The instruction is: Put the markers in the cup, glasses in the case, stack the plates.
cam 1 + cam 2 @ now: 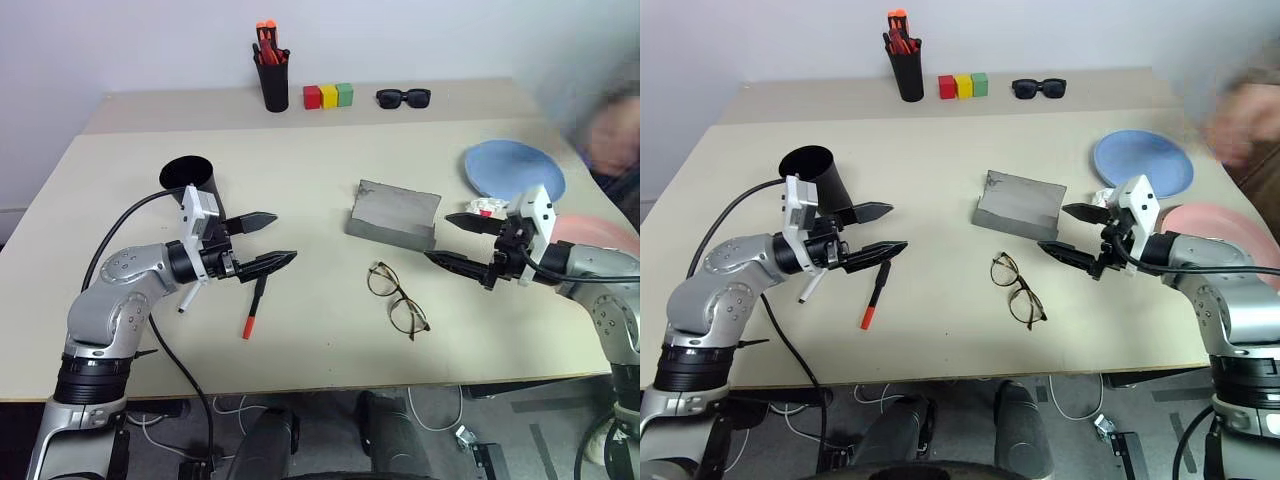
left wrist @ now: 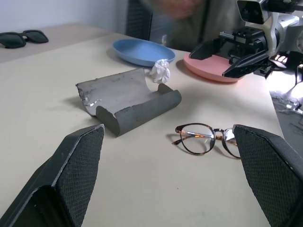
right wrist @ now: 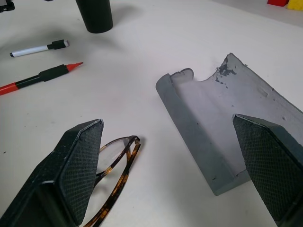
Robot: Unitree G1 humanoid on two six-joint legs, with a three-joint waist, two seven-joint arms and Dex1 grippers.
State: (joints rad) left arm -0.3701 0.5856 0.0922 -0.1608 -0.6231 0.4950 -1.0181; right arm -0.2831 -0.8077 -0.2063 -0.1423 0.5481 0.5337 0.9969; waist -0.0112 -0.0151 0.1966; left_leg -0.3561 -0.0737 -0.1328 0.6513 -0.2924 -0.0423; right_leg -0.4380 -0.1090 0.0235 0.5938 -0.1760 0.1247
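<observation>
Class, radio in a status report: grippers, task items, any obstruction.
Left gripper and right gripper open, empty. Markers, glasses loose on table; case open; plates unstacked. Paper wad beside case.

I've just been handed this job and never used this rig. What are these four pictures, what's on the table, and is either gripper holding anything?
It is a humanoid robot with two arms. Two pictures come from its head, looking down over the table; the other two come from its wrists, looking along the black fingers.

The left gripper and right gripper are both open and hold nothing.

On the table: a black cup, a black marker with a red cap, a white marker, the open grey case, the glasses lying folded in front of it, a blue plate and a pink plate apart, and a crumpled white scrap.
</observation>
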